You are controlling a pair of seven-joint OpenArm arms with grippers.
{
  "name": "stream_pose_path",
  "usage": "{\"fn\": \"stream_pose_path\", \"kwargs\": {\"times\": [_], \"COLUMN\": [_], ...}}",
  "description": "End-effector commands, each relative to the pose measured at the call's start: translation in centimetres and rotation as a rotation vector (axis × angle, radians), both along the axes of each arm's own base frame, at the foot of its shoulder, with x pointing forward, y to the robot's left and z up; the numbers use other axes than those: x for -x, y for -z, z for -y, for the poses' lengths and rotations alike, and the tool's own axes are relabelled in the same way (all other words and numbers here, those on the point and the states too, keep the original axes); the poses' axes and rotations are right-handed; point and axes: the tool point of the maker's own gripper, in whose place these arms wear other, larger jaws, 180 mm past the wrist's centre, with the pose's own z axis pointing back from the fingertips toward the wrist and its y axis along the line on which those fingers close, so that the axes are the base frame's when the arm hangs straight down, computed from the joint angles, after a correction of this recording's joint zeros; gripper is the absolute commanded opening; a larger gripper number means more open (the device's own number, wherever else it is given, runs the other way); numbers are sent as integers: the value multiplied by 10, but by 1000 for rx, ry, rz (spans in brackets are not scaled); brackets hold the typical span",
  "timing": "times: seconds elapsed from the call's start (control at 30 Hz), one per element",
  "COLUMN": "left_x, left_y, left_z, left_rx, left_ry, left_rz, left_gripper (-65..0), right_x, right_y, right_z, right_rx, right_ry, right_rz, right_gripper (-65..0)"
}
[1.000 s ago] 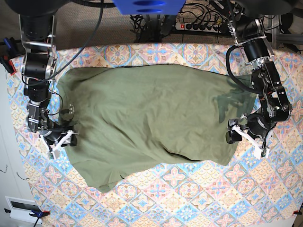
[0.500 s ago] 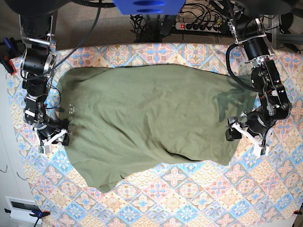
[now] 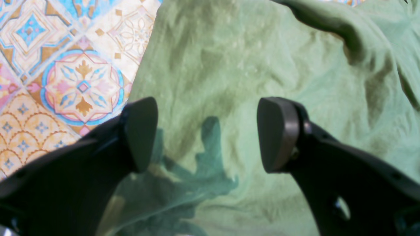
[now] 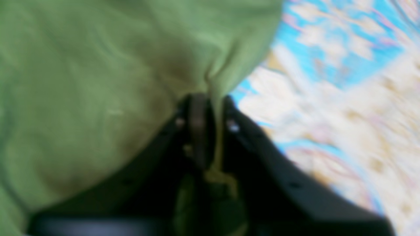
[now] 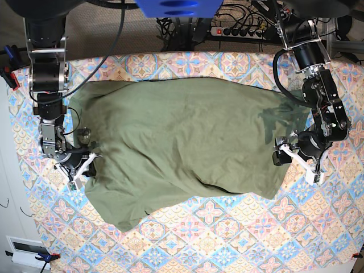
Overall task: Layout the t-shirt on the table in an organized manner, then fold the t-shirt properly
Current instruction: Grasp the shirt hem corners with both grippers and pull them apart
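Two pincers sit at opposite ends of the olive-green, wrinkly cotton t-shirt (image 5: 182, 145), which lies spread but rumpled across the counter w/ its pink, blue and beige tile-pattern cloth (image 5: 227, 239). Right pincer (image 4: 210, 108) is clamped together on a pinch of the shirt's edge; left pincer (image 3: 206, 131) hangs w/ jaws wide apart over the fabric near its border, holding nothing. Step in hand looks like layout. To do it well, left should prob. close on the hem only, one layer, then both pull outward low and evenly so creases flatten w/o dragging the shirt off-centre.
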Motion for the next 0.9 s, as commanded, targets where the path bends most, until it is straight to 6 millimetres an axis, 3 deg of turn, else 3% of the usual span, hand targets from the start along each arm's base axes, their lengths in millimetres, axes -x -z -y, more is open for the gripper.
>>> {"fn": "stream_pose_path", "kwargs": {"times": [0.0,0.1,0.2,0.3,0.43,0.57,0.73,0.87], "left_x": [-10,-11,-16,-22,-34,-44,-52,-60], "left_y": [-18,-19,-24,-31,-26,-13,-4,-3], "left_z": [-4,-4,-4,-7,-7,-6,-5,-7], "left_rx": [-9,-12,-9,-12,18,77,105,125], "left_ry": [-2,-3,-10,-24,-39,-67,-81,-94], "left_rz": [61,63,101,154,159,137,137,136], "left_gripper": [-180,-180,-180,-180,-180,-180,-180,-180], "right_x": [-5,-22,-13,-2,20,64,102,143], "right_y": [-11,-46,-63,-91,-122,-145,-180,-170], "right_z": [-5,-22,2,6,11,24,1,0], "right_rx": [2,-14,31,93,193,317,317,212], "right_ry": [-55,-136,-110,-116,-125,-100,-130,-120], "right_rz": [3,105,140,201,259,267,340,278], "right_gripper": [-650,-639,-639,-639,-639,-639,-639,-639]}}
